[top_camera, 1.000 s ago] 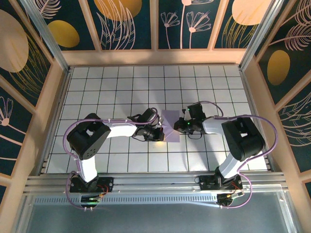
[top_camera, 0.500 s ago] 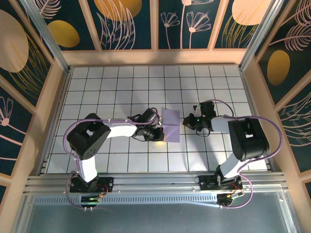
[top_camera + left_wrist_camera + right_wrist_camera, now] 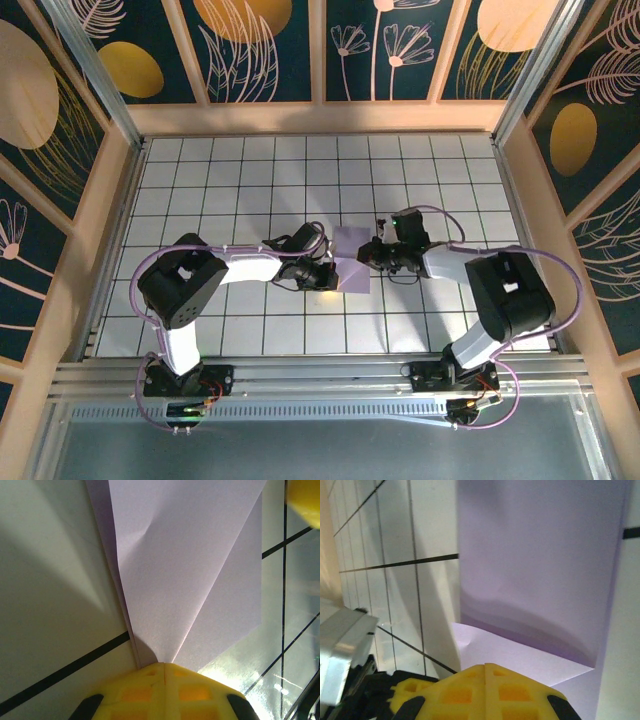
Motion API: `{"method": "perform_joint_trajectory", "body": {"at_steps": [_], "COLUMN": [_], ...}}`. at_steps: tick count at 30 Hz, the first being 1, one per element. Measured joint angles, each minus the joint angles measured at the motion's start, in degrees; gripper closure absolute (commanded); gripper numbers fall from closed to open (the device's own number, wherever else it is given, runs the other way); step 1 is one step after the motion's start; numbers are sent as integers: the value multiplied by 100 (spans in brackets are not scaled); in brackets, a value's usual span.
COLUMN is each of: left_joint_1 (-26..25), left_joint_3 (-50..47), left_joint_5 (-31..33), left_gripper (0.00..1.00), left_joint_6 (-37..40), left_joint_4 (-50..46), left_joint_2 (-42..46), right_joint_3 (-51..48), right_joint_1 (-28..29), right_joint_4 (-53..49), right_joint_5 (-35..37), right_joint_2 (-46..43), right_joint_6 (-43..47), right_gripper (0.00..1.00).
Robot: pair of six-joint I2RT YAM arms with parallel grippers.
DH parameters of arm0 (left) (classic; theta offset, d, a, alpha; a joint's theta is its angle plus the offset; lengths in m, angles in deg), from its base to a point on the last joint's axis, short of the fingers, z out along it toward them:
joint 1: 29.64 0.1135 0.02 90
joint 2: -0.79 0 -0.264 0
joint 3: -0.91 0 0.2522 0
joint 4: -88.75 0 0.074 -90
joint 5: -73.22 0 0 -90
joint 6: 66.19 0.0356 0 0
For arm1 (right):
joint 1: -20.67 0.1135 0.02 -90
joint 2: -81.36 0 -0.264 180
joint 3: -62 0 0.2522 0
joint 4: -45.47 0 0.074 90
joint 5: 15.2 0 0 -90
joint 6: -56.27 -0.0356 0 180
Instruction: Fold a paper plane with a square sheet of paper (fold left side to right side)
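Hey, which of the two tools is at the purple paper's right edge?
The right tool: shut, it meets the lavender sheet at its right edge. The left tool, also shut, sits at the sheet's left edge instead.

From above, the side of the sheet of paper (image 3: 350, 262) toward the left edge of the table (image 3: 200, 180) is covered by the left gripper (image 3: 327, 277). The other side is covered by the right gripper (image 3: 374, 256). Its folds can be made out there.

In the left wrist view, the paper is cut off at the top. Its narrow end is hidden between the closed yellow fingers (image 3: 135, 692). A blurred yellow thing (image 3: 303, 500) is cut off at the top right corner.

In the right wrist view, the paper's near part is hidden by the fingers (image 3: 455, 695), so a pinch cannot be told.
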Motion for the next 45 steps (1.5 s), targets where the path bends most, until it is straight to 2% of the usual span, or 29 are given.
{"method": "perform_joint_trajectory", "body": {"at_steps": [6,16,21,31,45], "left_joint_1": [0,2,0,0,0], "left_joint_3": [164,695,973,1091,1005], "left_joint_5": [28,-26,-127,-236,-192], "left_gripper": [100,100,100,100,100], "left_joint_6": [-2,-2,2,22,177], "left_joint_4": [-186,-295,-267,-269,-179], "left_joint_2": [-26,-68,-378,-756,-758], "right_joint_3": [-9,-9,-9,-9,-2], "right_joint_1": [0,-22,-22,-22,-24], "right_joint_4": [-61,-68,-68,-70,-109], "right_joint_5": [57,85,83,85,105], "right_joint_2": [393,407,407,407,407], "right_joint_6": [-2,17,17,17,127], "right_gripper": [100,100,100,100,100]}}
